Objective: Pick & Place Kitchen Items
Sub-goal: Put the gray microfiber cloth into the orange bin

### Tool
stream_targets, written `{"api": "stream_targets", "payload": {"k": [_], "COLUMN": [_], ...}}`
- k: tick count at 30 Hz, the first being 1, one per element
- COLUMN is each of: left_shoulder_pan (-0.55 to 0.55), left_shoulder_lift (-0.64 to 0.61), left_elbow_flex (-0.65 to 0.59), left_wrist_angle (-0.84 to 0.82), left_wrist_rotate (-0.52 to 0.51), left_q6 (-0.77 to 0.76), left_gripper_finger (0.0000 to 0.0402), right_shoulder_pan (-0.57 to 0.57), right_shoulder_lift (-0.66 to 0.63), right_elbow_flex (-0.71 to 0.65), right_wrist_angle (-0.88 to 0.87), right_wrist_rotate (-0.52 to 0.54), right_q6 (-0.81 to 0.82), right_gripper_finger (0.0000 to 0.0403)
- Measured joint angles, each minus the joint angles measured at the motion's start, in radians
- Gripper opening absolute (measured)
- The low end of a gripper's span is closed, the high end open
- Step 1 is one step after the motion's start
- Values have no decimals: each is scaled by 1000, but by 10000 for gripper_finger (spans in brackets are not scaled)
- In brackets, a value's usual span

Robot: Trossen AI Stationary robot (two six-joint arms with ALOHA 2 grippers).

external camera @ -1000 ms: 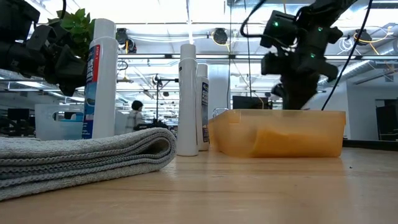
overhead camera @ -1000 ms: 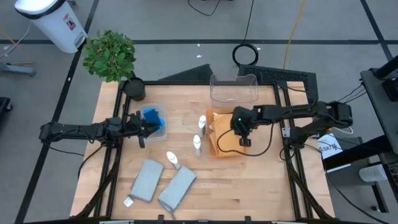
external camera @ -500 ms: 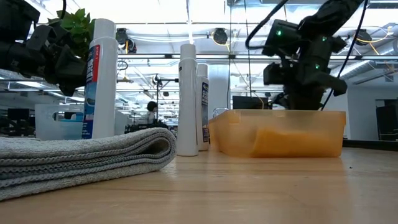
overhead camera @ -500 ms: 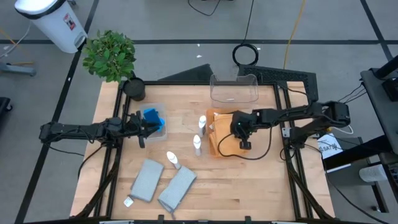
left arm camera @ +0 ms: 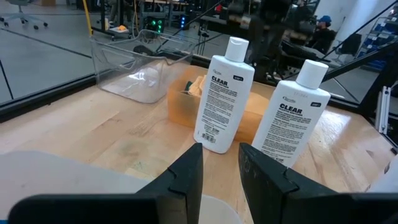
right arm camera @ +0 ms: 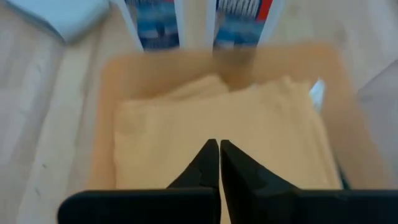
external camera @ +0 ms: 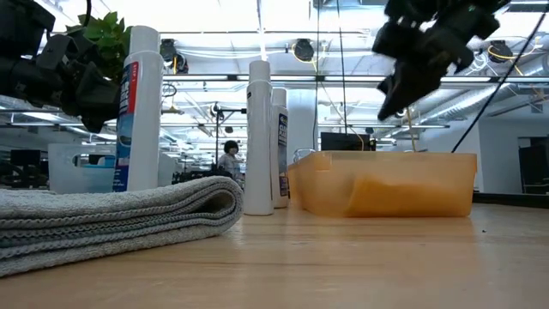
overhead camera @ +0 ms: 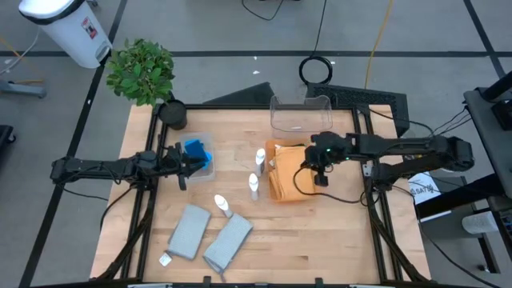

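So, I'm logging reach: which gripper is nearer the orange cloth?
Right. The right gripper hangs shut just above the orange cloth in its tray; the left gripper sits across the table by the blue sponges.

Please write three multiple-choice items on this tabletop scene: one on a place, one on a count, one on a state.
1. Where does the orange cloth lie?
A. in the orange tray
B. in the clear bin by the plant
C. on the bare table

2. How many grey cloths are on the table?
A. one
B. two
C. four

3. How are the right gripper's fingers?
A. wide open
B. closed on a bottle
C. shut, holding nothing

Answers: 1 A, the high view shows it inside the tray; 2 B, two lie side by side at the near edge; 3 C, its wrist view shows the fingertips together above the cloth.
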Motion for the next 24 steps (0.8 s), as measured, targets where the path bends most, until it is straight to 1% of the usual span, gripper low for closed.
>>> {"api": "stream_targets", "payload": {"k": [7,11,18,24], "left_shoulder_pan": [0,0,0,0], "left_shoulder_lift": [0,0,0,0], "left_elbow_flex": [0,0,0,0], "left_wrist_angle": [0,0,0,0], "left_wrist_rotate": [0,0,0,0], "left_q6": [0,0,0,0], "left_gripper_finger": [108,108,108,108], "right_shoulder_pan": [0,0,0,0], "right_shoulder_lift": [-200,-331,-538,-678], "right_elbow_flex": [-45,-133,-322,-429], "right_wrist_angle": [29,105,294,343], "right_wrist_rotate": [0,0,0,0], "right_q6": [0,8,84,130], "right_gripper_finger": [0,0,0,0]}}
